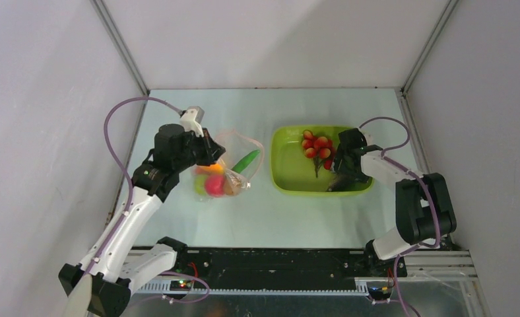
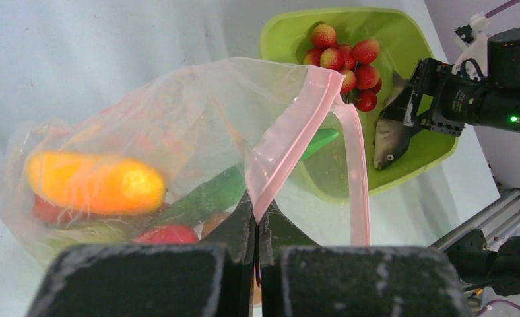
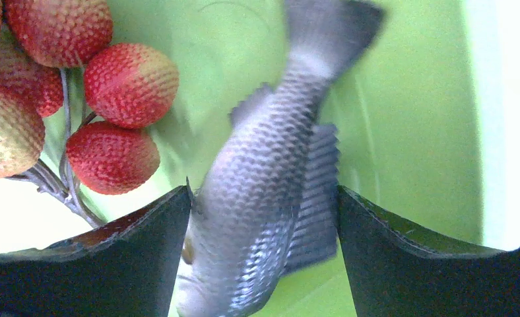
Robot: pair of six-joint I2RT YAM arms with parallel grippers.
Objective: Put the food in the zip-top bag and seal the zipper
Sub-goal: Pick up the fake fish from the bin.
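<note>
The clear zip-top bag (image 2: 178, 112) lies left of the tub, its mouth facing the tub. Inside it are an orange-yellow piece (image 2: 92, 183), a long green pod (image 2: 208, 195) and a red piece (image 2: 168, 234). My left gripper (image 2: 257, 218) is shut on the pinkish-red zipper (image 2: 290, 132), holding one lip up. More food lies in the lime-green tub (image 1: 284, 178): a bunch of red lychees (image 3: 122, 119) and a dark grey toy fish (image 3: 270, 178). My right gripper (image 3: 264, 191) is down in the tub, open, its fingers either side of the fish's body. The left finger touches the fish.
The tub's walls (image 3: 409, 132) stand close around my right gripper. White enclosure walls ring the pale table (image 1: 198, 224). The arm bases and a black rail (image 1: 270, 264) run along the near edge.
</note>
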